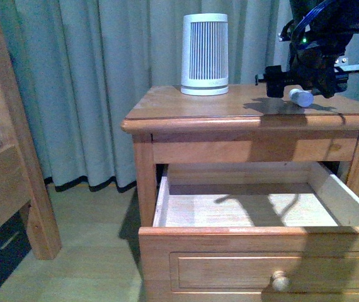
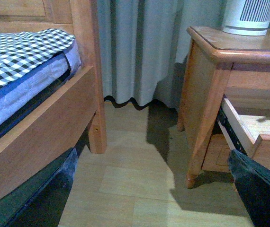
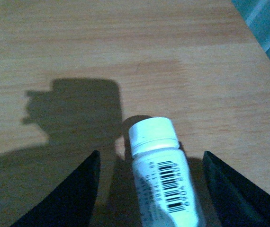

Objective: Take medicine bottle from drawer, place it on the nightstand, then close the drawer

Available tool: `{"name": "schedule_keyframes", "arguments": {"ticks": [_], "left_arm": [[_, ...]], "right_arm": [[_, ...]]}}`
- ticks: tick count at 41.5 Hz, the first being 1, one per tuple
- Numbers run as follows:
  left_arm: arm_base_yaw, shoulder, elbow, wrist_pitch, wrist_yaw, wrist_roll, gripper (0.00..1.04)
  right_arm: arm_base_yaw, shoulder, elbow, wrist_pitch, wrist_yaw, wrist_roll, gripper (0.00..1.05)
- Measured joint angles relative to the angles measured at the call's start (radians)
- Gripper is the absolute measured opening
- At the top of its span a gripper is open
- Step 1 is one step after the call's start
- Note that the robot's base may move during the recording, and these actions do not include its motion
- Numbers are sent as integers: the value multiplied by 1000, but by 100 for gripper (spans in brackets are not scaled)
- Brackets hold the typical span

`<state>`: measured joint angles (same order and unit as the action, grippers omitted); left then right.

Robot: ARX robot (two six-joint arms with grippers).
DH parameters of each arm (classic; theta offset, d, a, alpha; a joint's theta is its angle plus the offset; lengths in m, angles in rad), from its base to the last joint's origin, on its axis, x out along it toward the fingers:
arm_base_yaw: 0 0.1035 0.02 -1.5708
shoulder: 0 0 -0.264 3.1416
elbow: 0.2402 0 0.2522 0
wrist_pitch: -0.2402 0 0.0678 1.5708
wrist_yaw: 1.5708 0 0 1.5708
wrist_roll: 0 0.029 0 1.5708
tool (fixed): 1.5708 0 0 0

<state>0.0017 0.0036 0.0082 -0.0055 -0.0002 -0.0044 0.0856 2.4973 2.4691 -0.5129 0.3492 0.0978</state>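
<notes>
One small white cylindrical medicine bottle point(image 1: 301, 97) is seen, and it is found on the right part of the flat top of the single reddish-brown wooden nightstand point(image 1: 186, 110), under the right gripper point(image 1: 305, 88). In the right wrist view the medicine bottle point(image 3: 161, 175) is shown with a white ribbed-rim cap pointing away from the camera, and a pale label printed with a black barcode and small text is wrapped round its body. It is tilted in the front view; whether it rests fully on the wood cannot be told. The two dark fingers point(image 3: 73, 194) of the right gripper point(image 3: 150, 153) are spread wide, with a clear gap left on each side of the bottle, so nothing is clamped. One honey-brown wooden drawer point(image 1: 242, 264) is pulled out, its pale inside is lit in patches, and one round wooden knob point(image 1: 281, 280) is fixed to its front. One tall white-grey ribbed tapered cylinder point(image 1: 205, 55) is stood at the back of the top, well apart from the bottle. The left gripper point(image 2: 151, 158) is held low above the pale floor point(image 2: 135, 179), its two dark fingers point(image 2: 263, 189) set far apart, between one wooden bed frame point(image 2: 49, 127) and the nightstand. Grey-green curtains point(image 1: 91, 82) are hung behind.
</notes>
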Motion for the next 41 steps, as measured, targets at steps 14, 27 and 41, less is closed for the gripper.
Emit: {"name": "schedule_keyframes", "arguments": {"ticks": [14, 27, 41], "left_arm": [[0, 0, 0, 0, 0, 0, 98], [0, 0, 0, 0, 0, 0, 98], [0, 0, 0, 0, 0, 0, 98]], "right_arm": [[0, -161, -216, 217, 36, -51, 98], [11, -905, -1059, 698, -10, -90, 98], [36, -1394, -1831, 690, -77, -10, 98]]}}
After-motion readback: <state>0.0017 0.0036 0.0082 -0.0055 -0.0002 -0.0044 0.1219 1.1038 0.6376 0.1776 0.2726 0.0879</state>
